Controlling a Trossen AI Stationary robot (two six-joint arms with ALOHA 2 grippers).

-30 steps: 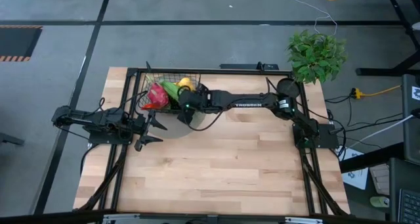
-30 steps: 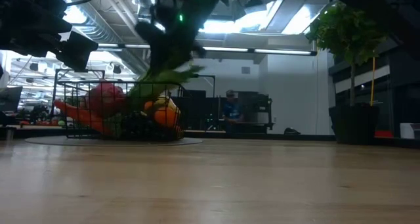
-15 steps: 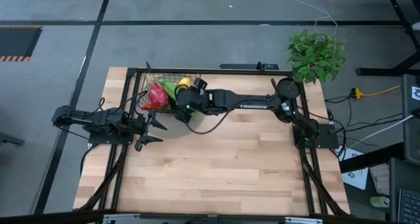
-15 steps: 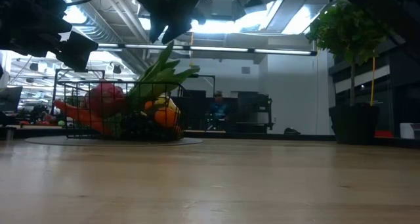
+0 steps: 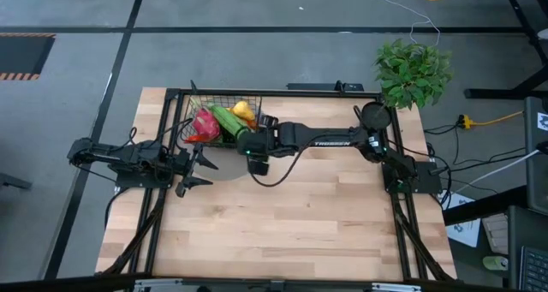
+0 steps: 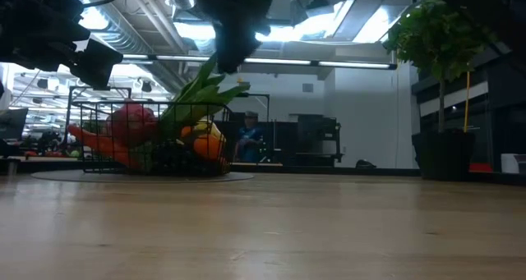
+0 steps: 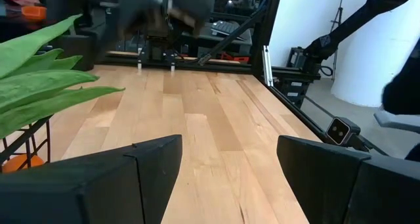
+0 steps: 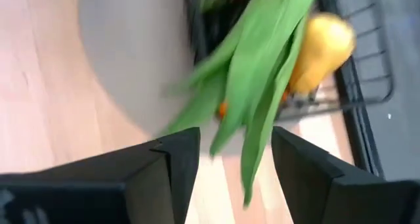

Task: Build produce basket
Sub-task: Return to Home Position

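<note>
The black wire basket (image 5: 199,112) stands on a grey round mat (image 5: 224,165) at the table's far left. In it lie a pink dragon fruit (image 5: 205,121), a yellow pear (image 8: 321,50) and long green beans (image 5: 229,119). The beans (image 6: 201,91) lean on the other produce, and their free ends stick up and out over the rim. My right gripper (image 5: 249,143) hangs open above and just right of the basket, nothing between its fingers (image 8: 226,165). My left gripper (image 5: 193,169) waits open at the table's left, level, near the mat.
A leafy plant (image 5: 413,72) in a dark round pot stands at the far right corner. A black frame (image 5: 274,93) runs along the table's edges. Bare wood (image 5: 282,223) fills the near half. A person (image 6: 246,136) shows in the room behind.
My right gripper has risen off the basket and drawn back toward the table's near and right side, rolling its wrist. The green beans have stayed in the basket, their ends now standing up over the rim.
</note>
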